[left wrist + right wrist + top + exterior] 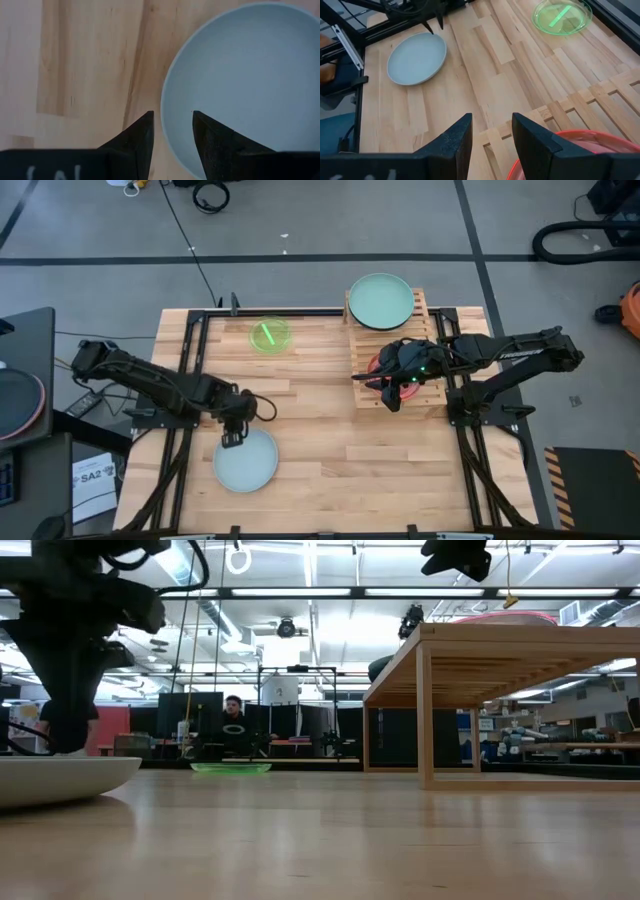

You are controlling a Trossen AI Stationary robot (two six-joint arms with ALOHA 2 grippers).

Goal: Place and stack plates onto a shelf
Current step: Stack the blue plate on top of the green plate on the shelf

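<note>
Your left hand (232,438), fingers parted, straddles the grey plate's (246,460) rim at lower left, ready to pinch; your right hand (392,392), open and empty, hovers above the shelf's (428,392) pink plate (580,150)

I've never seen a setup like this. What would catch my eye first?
Probably the bright green plate glowing alone at the table's far side. Then the left gripper, open over the rim of a pale grey plate at the near edge, and the right gripper, open above a pinkish-red plate on the slatted shelf.
</note>
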